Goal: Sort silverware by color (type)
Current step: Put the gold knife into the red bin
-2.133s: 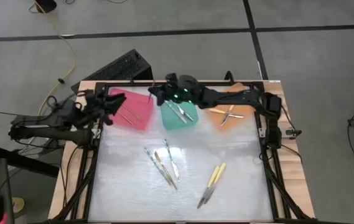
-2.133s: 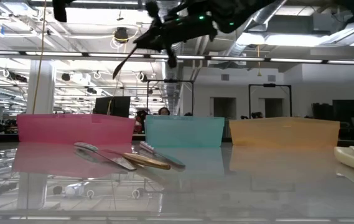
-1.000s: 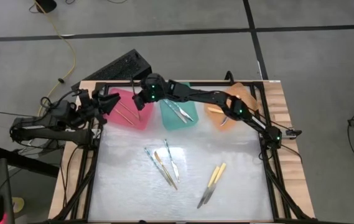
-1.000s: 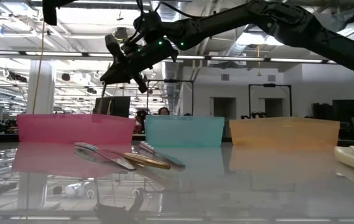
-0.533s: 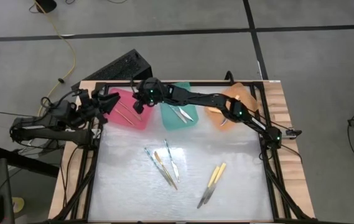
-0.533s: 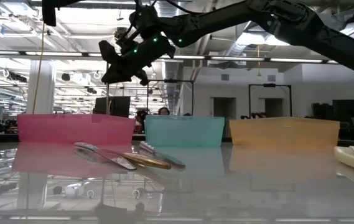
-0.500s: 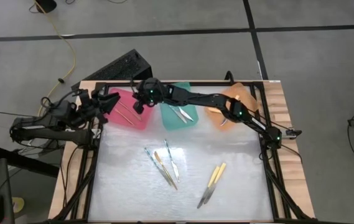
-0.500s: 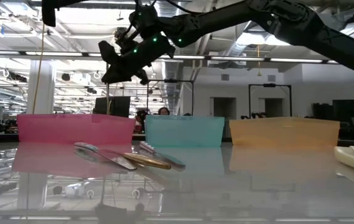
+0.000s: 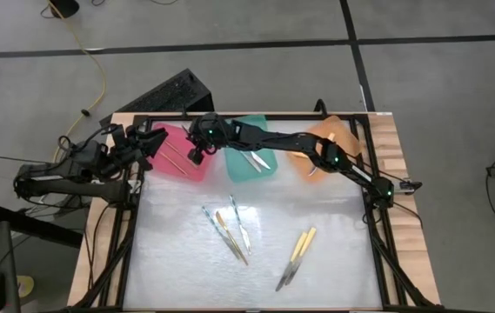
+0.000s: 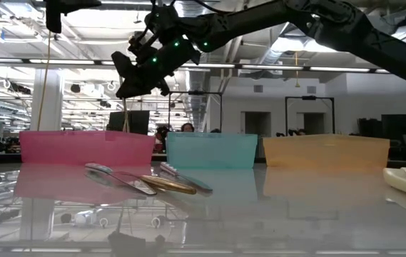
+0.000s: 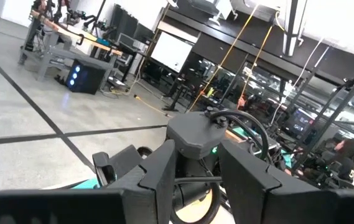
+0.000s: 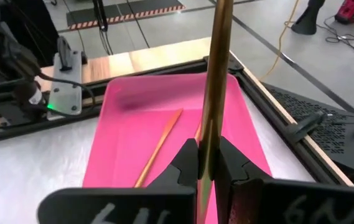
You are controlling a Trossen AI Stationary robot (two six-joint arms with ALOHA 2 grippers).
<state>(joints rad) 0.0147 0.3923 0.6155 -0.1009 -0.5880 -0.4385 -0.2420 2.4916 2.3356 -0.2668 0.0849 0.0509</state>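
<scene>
Five pieces of silverware still lie loose on my desk (image 9: 334,235): three crossed near the centre of the high view (image 9: 230,230) and two pale-handled ones lower right (image 9: 297,254). My right hand (image 9: 197,149) hangs over the pink tray (image 9: 177,167) at upper left, clenched on an orange-tan utensil (image 12: 216,87) that points down into it; the wrist view shows at least one like-coloured piece (image 12: 159,146) already lying there. The teal tray (image 9: 249,171) in the upper middle holds a couple of pieces, and the orange tray (image 9: 338,132) at upper right holds some too. My left hand (image 9: 138,143) waits at the desk's upper-left corner, fingers apart and holding nothing. I judge the sort a little over half done: this piece to drop, then the five loose ones.
</scene>
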